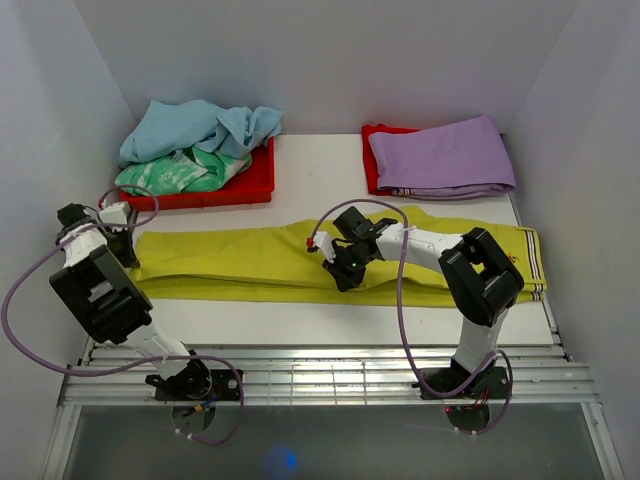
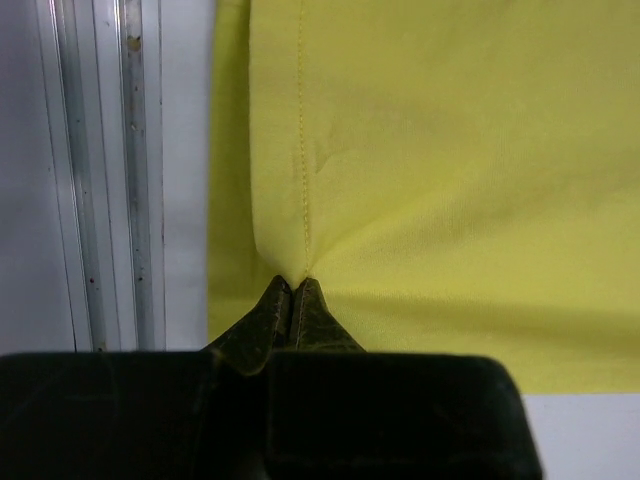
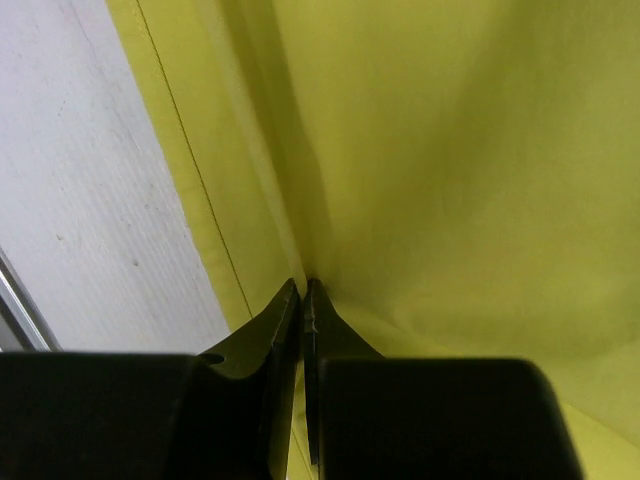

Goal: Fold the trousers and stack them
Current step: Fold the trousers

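Yellow trousers point(image 1: 230, 262) lie stretched sideways across the white table point(image 1: 300, 320), just in front of the red tray point(image 1: 250, 188) and its heap of blue and green clothes point(image 1: 195, 140). I see the left gripper point(image 2: 292, 285) down at their left end, fingers pressed tight together and pinching the fabric right on a stitched seam. Over to the right gripper point(image 3: 302, 290): it sits near the middle of the garment by the near edge, fingers all but touching, with a fold of yellow cloth nipped between the tips. At the back right, a folded purple garment point(image 1: 445, 155) rests well apart.
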